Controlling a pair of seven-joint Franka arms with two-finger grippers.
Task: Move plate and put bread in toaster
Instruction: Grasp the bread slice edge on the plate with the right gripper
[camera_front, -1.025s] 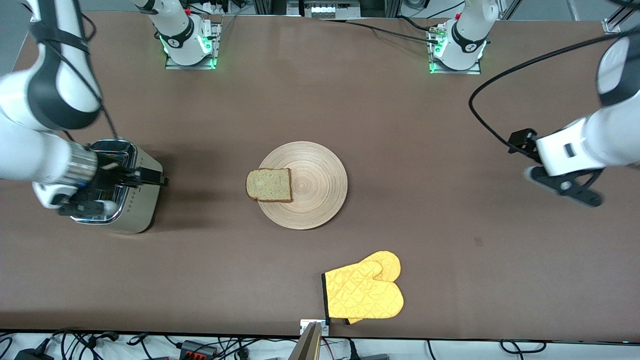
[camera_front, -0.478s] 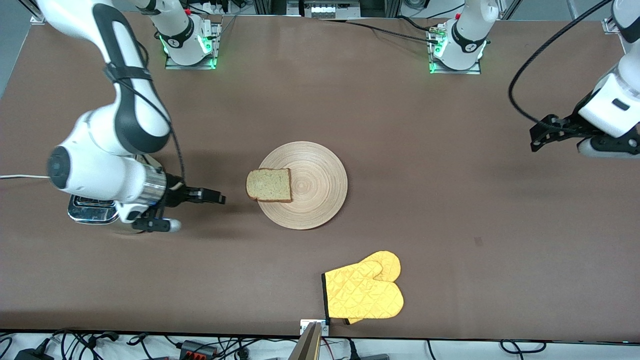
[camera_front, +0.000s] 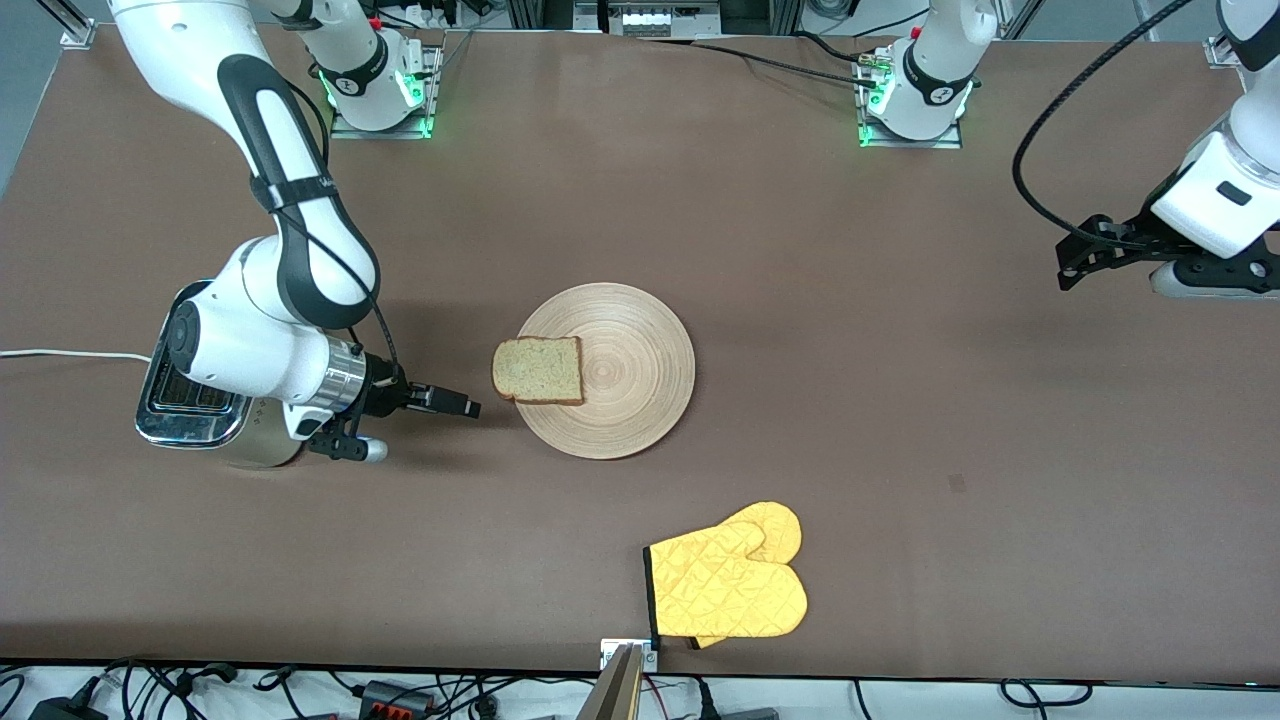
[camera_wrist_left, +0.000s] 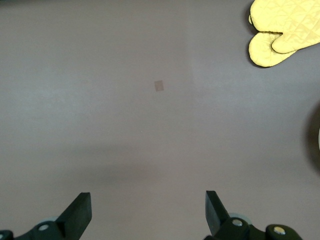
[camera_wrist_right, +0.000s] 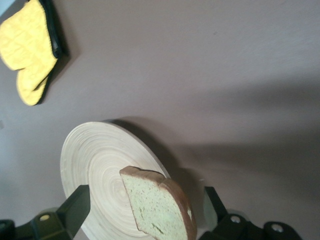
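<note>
Now the right end effector (camera_front: 470, 407), fingers spread wide, nears the bread (camera_front: 538, 369).

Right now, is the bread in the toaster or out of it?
Out. The bread lies flat on the plate, overhanging its rim toward the toaster.
</note>
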